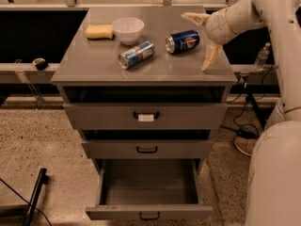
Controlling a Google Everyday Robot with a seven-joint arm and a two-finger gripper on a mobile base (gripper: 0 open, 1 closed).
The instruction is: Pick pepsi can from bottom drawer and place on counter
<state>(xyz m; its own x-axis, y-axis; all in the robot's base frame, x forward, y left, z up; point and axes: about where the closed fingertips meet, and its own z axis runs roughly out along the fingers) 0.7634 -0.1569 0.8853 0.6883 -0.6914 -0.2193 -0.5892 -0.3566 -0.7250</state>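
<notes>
The pepsi can (183, 41), dark blue with a round logo, lies on its side on the counter (94, 60), right of middle. My gripper (201, 41) is just to the right of the can, open, with one finger (195, 18) behind and one (209, 57) in front; it holds nothing. The bottom drawer (148, 212) is pulled open below, and its inside shows nothing in it.
A paler silver-and-blue can (136, 54) lies on its side left of the pepsi can. A white bowl (128, 29) and a yellow sponge (99, 31) sit at the back left of the counter. The middle drawer (146, 149) and the labelled top drawer (146, 116) are shut.
</notes>
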